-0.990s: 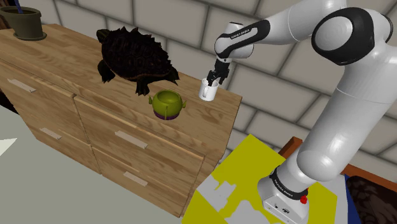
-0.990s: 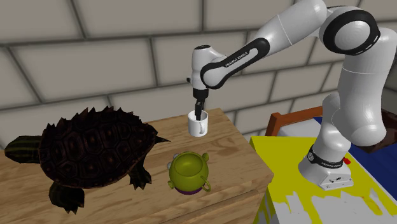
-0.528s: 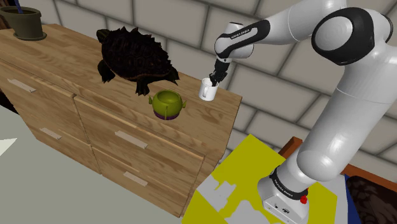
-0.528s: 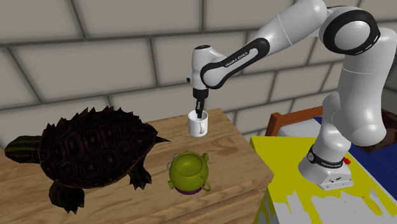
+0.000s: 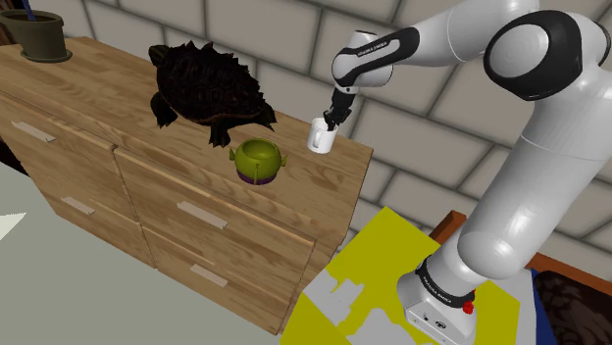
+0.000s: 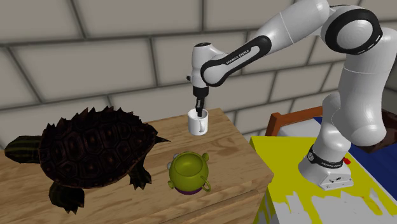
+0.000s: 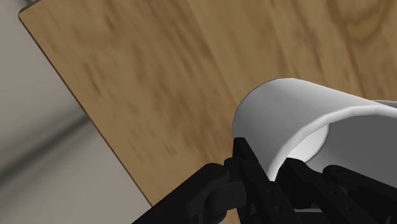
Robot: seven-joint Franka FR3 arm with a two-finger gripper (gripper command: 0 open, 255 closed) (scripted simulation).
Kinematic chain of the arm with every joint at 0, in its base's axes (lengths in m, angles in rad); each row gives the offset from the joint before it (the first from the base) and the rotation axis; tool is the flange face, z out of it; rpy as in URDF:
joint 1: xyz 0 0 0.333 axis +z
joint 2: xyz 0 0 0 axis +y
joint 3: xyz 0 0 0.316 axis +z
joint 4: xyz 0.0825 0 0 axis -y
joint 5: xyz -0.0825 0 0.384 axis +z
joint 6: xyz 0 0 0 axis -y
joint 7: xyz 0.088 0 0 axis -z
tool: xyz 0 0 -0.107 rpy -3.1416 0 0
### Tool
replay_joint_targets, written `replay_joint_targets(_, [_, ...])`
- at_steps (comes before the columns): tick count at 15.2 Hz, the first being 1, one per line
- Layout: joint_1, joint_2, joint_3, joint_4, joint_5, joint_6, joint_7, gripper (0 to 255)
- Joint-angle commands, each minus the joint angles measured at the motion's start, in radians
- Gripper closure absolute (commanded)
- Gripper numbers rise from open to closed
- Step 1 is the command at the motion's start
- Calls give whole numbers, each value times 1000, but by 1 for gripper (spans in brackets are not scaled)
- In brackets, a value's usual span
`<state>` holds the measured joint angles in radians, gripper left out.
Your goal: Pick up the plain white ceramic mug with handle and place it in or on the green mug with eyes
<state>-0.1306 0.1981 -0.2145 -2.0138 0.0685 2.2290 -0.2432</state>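
The plain white mug point(image 5: 319, 140) hangs just above the wooden dresser top point(image 5: 108, 83), near its edge by the brick wall. My black gripper point(image 5: 331, 122) comes down from above and is shut on the mug's rim. In the second exterior view the mug point(image 6: 198, 125) hangs below the gripper point(image 6: 198, 113), its handle turned toward that view's right. In the wrist view one finger is inside the mug point(image 7: 289, 118) and one outside, the gripper point(image 7: 273, 175) clasping its wall. The green mug with eyes point(image 5: 257, 161) point(image 6: 189, 171) stands on the dresser, nearer the front edge, apart from the white mug.
A large dark turtle figure point(image 5: 208, 93) point(image 6: 89, 153) sits on the dresser beside the green mug. A dark plant pot point(image 5: 37, 34) stands at the far corner. A yellow and grey surface point(image 5: 368, 284) lies beside the dresser under the stand point(image 5: 441, 304).
The fingers closed on the mug's rim, and the mug has since risen slightly off the dresser top with the gripper.
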Motion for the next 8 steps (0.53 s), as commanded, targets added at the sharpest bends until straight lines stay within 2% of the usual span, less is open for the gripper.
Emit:
replay_joint_targets(1, [1, -12, -1, 14, -4, -25, 3, 255])
replay_joint_targets(8, [3, -53, -4, 60, -17, -111, 13, 255])
